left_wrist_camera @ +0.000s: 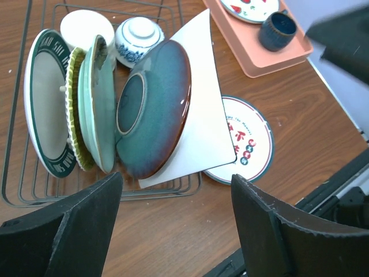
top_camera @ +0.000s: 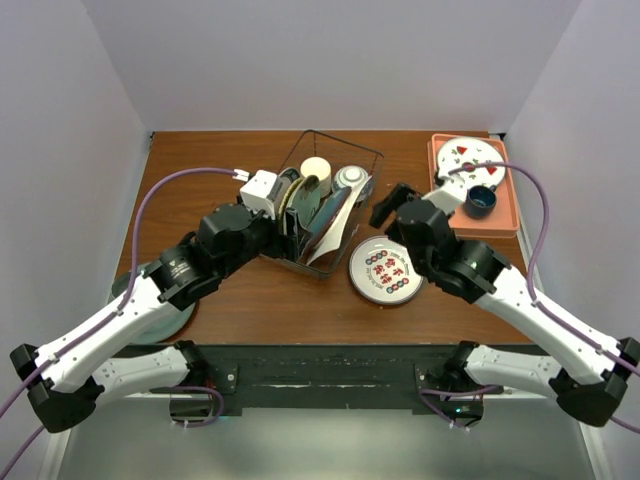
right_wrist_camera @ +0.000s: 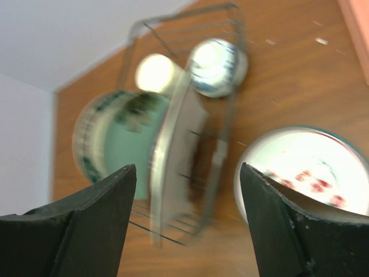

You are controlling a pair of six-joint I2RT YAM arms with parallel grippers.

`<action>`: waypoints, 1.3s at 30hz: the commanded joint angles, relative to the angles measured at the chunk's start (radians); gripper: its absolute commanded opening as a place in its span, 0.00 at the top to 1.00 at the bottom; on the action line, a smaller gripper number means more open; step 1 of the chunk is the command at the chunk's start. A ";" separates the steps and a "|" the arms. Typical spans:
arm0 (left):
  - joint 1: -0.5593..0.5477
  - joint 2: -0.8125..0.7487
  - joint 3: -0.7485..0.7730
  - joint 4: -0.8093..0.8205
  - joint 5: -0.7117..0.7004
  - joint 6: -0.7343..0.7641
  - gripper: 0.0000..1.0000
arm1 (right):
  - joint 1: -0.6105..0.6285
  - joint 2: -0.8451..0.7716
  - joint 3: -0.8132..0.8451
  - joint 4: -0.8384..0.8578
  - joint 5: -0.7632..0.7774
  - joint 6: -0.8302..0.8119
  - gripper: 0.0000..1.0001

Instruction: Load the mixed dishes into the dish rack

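The dark wire dish rack (top_camera: pixel 352 152) stands mid-table. In the left wrist view it (left_wrist_camera: pixel 190 183) holds, on edge, a white plate with dark patterned rim (left_wrist_camera: pixel 43 98), a pale green flower plate (left_wrist_camera: pixel 101 109), a teal-blue plate (left_wrist_camera: pixel 153 109) and a white square plate (left_wrist_camera: pixel 202 121) that leans out over the rack's side. A cream mug (left_wrist_camera: pixel 86 29) and a small blue-white bowl (left_wrist_camera: pixel 138 37) sit at the far end. My left gripper (left_wrist_camera: pixel 176 225) is open and empty just short of the rack's near end. My right gripper (right_wrist_camera: pixel 184 225) is open and empty beside the rack, in a blurred view.
A round white plate with red and teal marks (top_camera: pixel 387 271) lies flat right of the rack. A pink tray (top_camera: pixel 500 215) at the back right holds a white plate with red marks (top_camera: pixel 470 158) and a dark blue cup (top_camera: pixel 480 200). A grey-green plate (top_camera: pixel 165 322) lies under my left arm.
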 commanded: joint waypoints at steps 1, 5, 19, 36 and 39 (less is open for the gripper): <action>0.002 -0.033 -0.011 0.058 0.056 0.034 0.19 | -0.005 -0.100 -0.133 -0.180 0.039 0.037 0.19; 0.000 -0.041 -0.011 0.056 0.071 0.037 0.19 | -0.007 -0.173 -0.241 -0.238 0.021 0.111 0.19; 0.002 -0.056 -0.121 0.064 0.172 -0.022 0.17 | -0.008 -0.249 -0.610 -0.229 -0.073 0.373 0.20; 0.000 -0.075 -0.373 0.304 0.382 -0.157 0.17 | -0.010 -0.290 -0.896 0.115 -0.040 0.522 0.43; 0.002 -0.078 -0.397 0.340 0.390 -0.179 0.17 | -0.010 -0.266 -0.905 0.136 -0.016 0.540 0.47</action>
